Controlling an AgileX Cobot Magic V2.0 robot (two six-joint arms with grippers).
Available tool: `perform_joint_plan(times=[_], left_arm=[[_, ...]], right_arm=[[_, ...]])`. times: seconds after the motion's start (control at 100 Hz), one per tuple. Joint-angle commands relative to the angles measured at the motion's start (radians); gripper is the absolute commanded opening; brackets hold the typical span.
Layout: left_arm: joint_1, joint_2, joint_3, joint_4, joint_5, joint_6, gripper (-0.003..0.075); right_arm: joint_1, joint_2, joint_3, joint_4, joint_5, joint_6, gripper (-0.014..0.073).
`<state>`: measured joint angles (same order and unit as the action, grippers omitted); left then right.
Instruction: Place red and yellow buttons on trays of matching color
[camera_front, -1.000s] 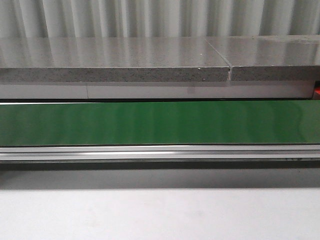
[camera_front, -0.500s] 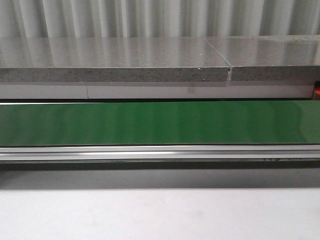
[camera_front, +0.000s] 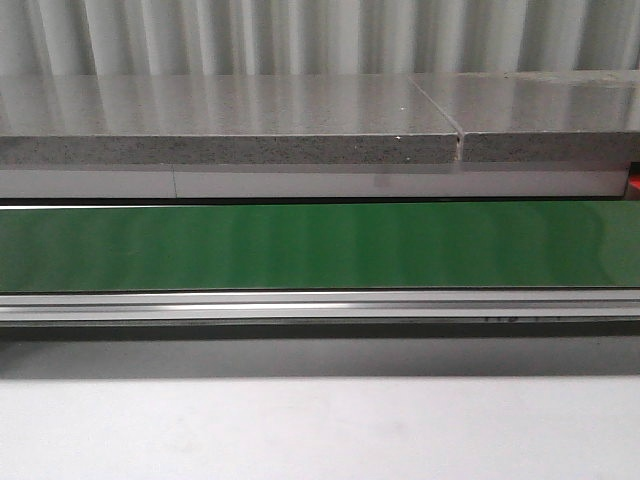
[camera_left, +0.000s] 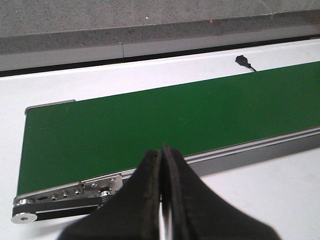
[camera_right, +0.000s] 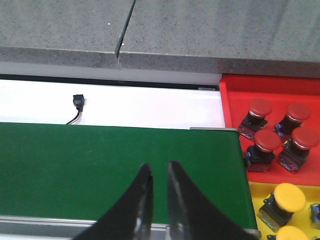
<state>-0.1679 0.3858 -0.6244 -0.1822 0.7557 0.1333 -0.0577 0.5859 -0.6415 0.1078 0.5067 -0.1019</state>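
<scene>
Several red buttons (camera_right: 267, 141) stand in the red tray (camera_right: 234, 95) past the end of the green conveyor belt (camera_right: 100, 165). Beside it, two yellow buttons (camera_right: 290, 196) sit in the yellow tray (camera_right: 254, 192), partly cut off by the frame edge. My right gripper (camera_right: 159, 166) hovers over the belt near that end, open by a narrow gap, with nothing between its fingers. My left gripper (camera_left: 161, 149) hangs over the belt's (camera_left: 150, 120) front rail near the other end, shut and empty. The belt (camera_front: 320, 245) carries no button in any view. Neither gripper shows in the front view.
A grey stone counter (camera_front: 230, 125) runs behind the belt. A small black plug with a cable (camera_right: 78, 101) lies on the white table between belt and counter. The belt's end roller and bolted bracket (camera_left: 65, 195) sit by my left gripper.
Small dark marks below the belt's front rail have shifted left in the front view. Nothing else has moved.
</scene>
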Motion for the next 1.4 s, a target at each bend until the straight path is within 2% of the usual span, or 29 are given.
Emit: perform_joint_plan(times=[0.0,0.24,0.52,0.85,0.96,1.16,1.39], left_arm=[[-0.007,0.007,-0.026,-0.016,-0.068,-0.002,-0.002],[-0.007,0.007,-0.026,-0.016,-0.068,-0.002,-0.002],[-0.007,0.007,-0.026,-0.016,-0.068,-0.002,-0.002],[-0.007,0.007,-0.026,-0.016,-0.068,-0.002,-0.002],[-0.007,0.007,-0.026,-0.016,-0.068,-0.002,-0.002],[-0.007,0.007,-0.026,-0.016,-0.068,-0.002,-0.002],[-0.007,0.007,-0.026,-0.016,-0.07,-0.002,-0.002]], right_arm=[[0.0,-0.052,0.015,-0.006,-0.092,-0.01,0.0098],[0.0,-0.217,0.153,0.007,-0.135,-0.01,0.0099],[0.0,-0.385,0.354,0.017,-0.316,-0.01,0.0099],[-0.004,-0.42,0.612,0.056,-0.759,-0.009,0.0099],[-0.004,-0.465,0.652,0.056,-0.772,-0.007,0.0099],[-0.004,-0.607,0.651,0.002,-0.699,0.002,0.0099],[-0.004,-0.617,0.651,-0.21,-0.667,0.214,0.0099]])
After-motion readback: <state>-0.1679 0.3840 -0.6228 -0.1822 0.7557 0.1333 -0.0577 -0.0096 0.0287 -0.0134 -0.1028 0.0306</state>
